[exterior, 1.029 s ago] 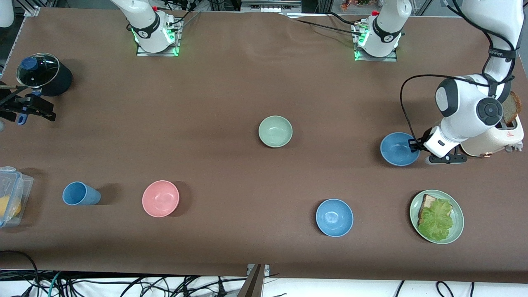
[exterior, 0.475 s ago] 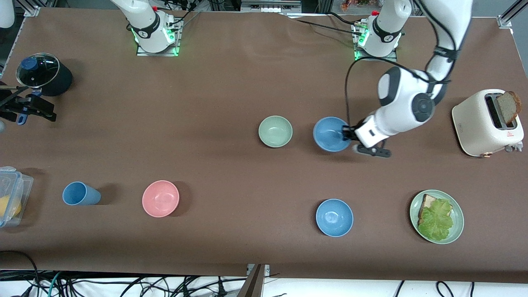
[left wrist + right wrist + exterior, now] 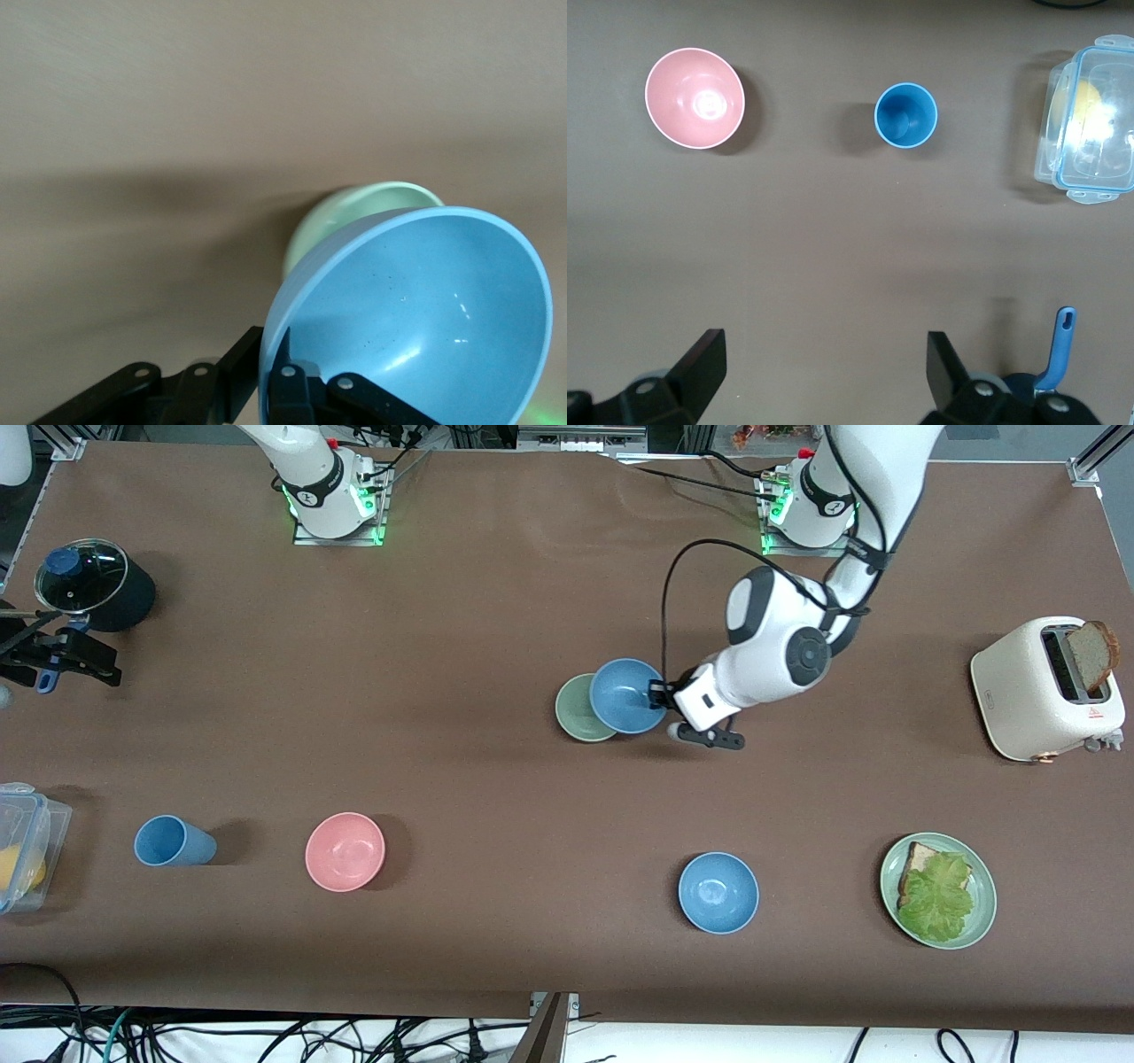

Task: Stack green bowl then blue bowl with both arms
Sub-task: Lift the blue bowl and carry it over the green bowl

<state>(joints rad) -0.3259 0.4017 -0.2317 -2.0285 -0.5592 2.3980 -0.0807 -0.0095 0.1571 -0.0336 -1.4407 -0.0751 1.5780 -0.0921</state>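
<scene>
We see the blue bowl (image 3: 626,695) aloft, partly over the green bowl (image 3: 576,710) at mid-counter (image 3: 461,646). The left gripper (image 3: 660,695) jaws pinch its rim. The right gripper (image 3: 824,372) waits high, jaws spread, over the left edge of the counter, by the pot's handle.
</scene>
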